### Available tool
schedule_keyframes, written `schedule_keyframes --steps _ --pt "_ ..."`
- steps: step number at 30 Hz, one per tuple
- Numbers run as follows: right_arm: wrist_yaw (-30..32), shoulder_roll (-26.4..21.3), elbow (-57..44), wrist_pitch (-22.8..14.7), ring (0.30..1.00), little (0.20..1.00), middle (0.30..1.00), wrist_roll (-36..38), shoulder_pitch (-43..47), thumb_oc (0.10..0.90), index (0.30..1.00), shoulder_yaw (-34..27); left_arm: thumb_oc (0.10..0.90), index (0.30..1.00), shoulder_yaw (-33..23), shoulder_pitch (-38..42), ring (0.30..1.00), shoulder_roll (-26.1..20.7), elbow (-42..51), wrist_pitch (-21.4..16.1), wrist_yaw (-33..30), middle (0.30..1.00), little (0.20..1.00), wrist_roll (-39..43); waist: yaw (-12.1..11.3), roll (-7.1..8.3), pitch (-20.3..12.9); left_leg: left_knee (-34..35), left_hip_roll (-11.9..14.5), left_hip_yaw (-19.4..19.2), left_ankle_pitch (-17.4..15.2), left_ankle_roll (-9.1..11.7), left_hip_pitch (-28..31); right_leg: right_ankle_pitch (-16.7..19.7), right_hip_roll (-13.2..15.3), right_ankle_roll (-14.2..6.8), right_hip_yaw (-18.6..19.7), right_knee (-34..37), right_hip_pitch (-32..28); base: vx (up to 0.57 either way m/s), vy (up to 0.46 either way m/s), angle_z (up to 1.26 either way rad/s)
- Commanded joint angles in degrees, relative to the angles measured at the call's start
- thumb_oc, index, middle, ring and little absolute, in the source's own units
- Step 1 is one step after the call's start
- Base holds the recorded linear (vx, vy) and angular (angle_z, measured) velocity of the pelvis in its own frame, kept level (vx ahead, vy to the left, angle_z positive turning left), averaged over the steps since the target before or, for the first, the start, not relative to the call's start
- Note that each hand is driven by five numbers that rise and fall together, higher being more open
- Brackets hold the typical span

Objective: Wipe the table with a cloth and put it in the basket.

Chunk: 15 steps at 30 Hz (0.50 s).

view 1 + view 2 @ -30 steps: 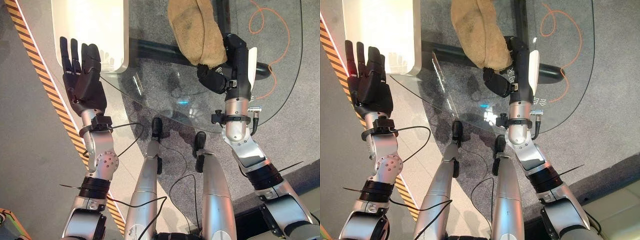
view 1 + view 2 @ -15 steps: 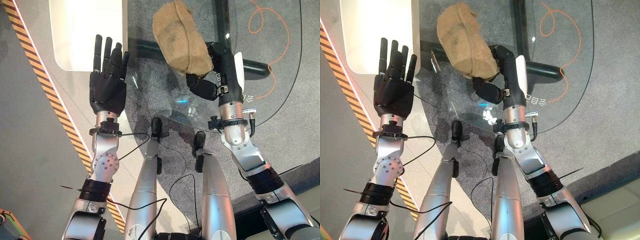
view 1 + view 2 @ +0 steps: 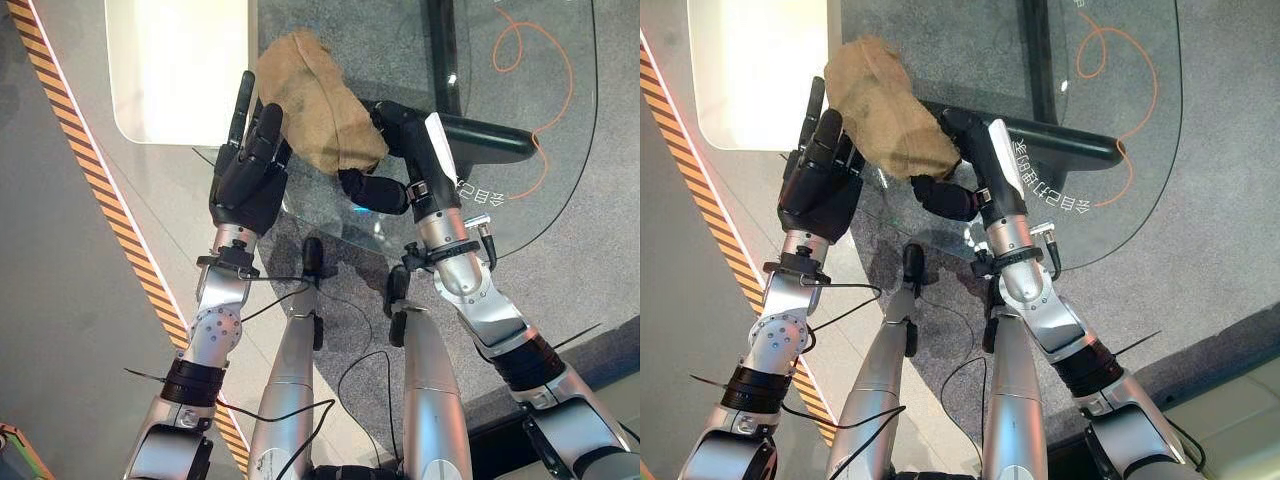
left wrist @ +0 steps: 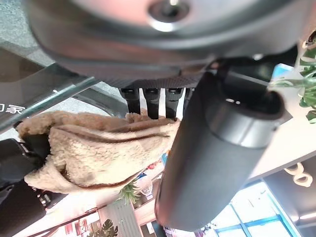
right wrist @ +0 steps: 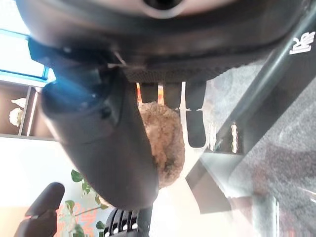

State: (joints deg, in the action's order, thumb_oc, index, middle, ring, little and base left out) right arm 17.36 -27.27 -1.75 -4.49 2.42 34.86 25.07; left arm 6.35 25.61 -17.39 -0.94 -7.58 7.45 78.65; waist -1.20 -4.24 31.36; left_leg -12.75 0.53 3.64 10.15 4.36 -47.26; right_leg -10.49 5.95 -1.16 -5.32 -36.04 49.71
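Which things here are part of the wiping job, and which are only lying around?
Part of the job:
- cloth, pinched by the right hand
- glass table
- left hand, open, fingertips at the cloth

Lying around:
- orange line on the table top
- white panel
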Motion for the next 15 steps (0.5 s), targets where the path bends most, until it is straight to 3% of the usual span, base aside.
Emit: schedule_keyframes --steps 1,15 --pt "-2.44 1.49 -15.68 -8.62 0.3 0.2 0.3 0.51 8.08 0.1 0.3 1.23 0.8 0.9 0.65 2.44 0.9 -2.15 9.43 -1.76 3.41 0.9 0.9 0.82 -0.43 2.02 -1.57 -6.55 -5.62 -4.3 -9.74 -5.05 2.44 10.45 -3.88 -2.2 -0.37 14.93 -3.13 0.0 0.0 0.0" --pt "-4.43 1.26 -17.1 -7.08 0.3 0.2 0.3 1.52 8.82 0.1 0.3 3.26 0.8 0.9 1.14 1.75 0.9 -1.34 10.64 -1.27 3.43 0.9 0.9 0.54 -0.82 2.19 -1.57 -6.46 -5.69 -4.11 -9.51 -4.99 2.27 10.23 -4.03 -2.02 -0.7 14.8 -3.07 0.0 0.0 0.0"
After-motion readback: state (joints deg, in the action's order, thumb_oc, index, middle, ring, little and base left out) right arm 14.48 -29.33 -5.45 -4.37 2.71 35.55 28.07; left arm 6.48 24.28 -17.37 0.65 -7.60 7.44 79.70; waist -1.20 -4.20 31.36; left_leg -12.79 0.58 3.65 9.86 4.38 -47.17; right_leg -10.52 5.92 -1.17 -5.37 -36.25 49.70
